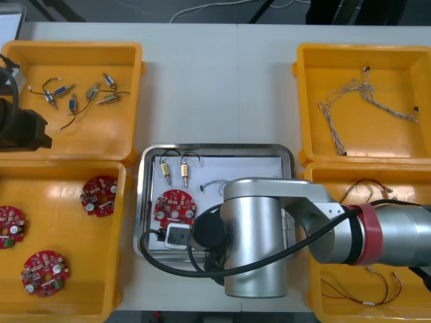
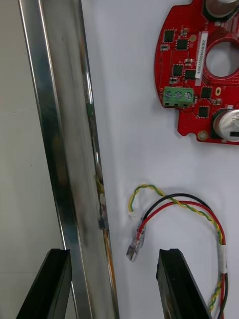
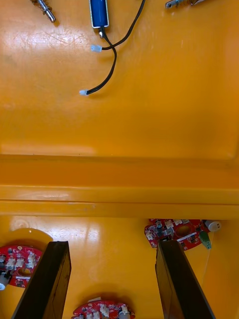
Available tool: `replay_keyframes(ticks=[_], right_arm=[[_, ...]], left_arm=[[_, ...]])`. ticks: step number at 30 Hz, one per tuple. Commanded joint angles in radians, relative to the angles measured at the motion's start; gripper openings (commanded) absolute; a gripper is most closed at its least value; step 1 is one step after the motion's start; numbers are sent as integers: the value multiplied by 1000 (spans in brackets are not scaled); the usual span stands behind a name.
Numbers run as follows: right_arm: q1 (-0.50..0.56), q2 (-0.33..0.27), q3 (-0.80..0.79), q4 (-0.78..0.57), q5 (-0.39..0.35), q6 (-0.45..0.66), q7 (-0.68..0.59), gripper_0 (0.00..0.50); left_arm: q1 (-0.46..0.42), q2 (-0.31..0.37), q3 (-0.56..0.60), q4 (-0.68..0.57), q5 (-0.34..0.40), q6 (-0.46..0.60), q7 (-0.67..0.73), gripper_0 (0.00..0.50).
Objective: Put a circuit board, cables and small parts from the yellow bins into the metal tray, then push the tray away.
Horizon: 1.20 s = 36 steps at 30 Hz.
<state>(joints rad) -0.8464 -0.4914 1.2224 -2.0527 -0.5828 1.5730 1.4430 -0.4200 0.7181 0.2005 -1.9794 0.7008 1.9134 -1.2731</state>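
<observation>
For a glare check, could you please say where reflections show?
Front view: sheen on the yellow bins. Right wrist view: streaks along the metal tray's rim by the open right gripper. Left wrist view: bright patches on the bins beyond the open left gripper.

Right arm (image 1: 269,229) sprawls across the near right part of the metal tray (image 1: 215,149), and whatever lies under it is covered. In the right wrist view, the circuit board (image 2: 191,75) is sliced off by the frame, and the red and yellow cable (image 2: 199,207) runs out past the edge beside the finger. In the left wrist view, the small metal parts (image 3: 98,12) and the nearest board (image 3: 102,310) are clipped too, while the front view's thin cables (image 1: 350,101) in the far right yellow bin (image 1: 310,60) are too fine to tell their colours.
</observation>
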Motion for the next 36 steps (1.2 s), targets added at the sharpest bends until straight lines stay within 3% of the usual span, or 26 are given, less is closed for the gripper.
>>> replay_keyframes(ticks=[1,36], right_arm=[[-33,50,40,19,26,-10,11,500],[10,82,126,48,113,-11,8,500]], left_arm=[[10,46,40,-45,6,6,-11,500],[14,40,46,-47,-15,6,-9,500]])
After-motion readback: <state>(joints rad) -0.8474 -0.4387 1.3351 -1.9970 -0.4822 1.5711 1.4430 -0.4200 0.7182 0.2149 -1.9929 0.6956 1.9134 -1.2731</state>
